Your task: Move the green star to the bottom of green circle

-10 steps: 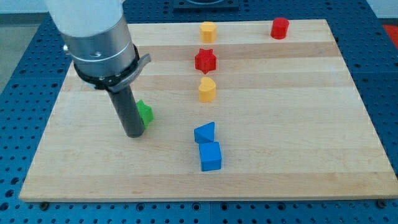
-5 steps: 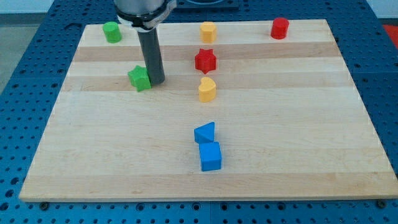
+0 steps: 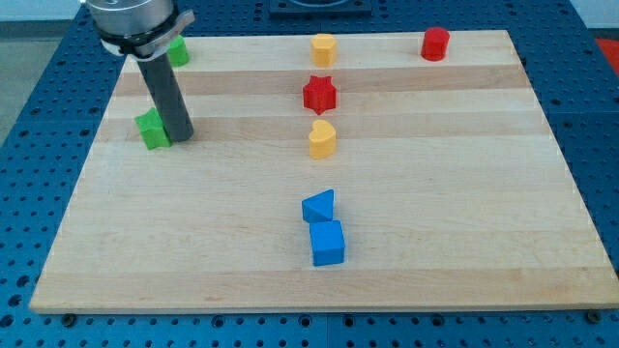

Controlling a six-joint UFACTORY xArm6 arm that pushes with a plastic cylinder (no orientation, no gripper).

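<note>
The green star [image 3: 152, 129] lies on the board's left part, below the green circle [image 3: 178, 51], which sits at the top left and is partly hidden behind my arm. My tip [image 3: 181, 135] rests on the board right against the star's right side. The dark rod rises from there to the arm's grey body at the view's top left.
A yellow block [image 3: 322, 48] and a red cylinder [image 3: 435, 43] sit along the top edge. A red star [image 3: 319, 94] and another yellow block [image 3: 322, 139] lie mid-board. A blue triangle [image 3: 318, 206] and blue cube [image 3: 327, 243] lie lower centre. The wooden board [image 3: 484, 193] ends near all view edges.
My tip has moved up and then left across the board, pushing the green star with it. The star now lies further left, below the green circle.
</note>
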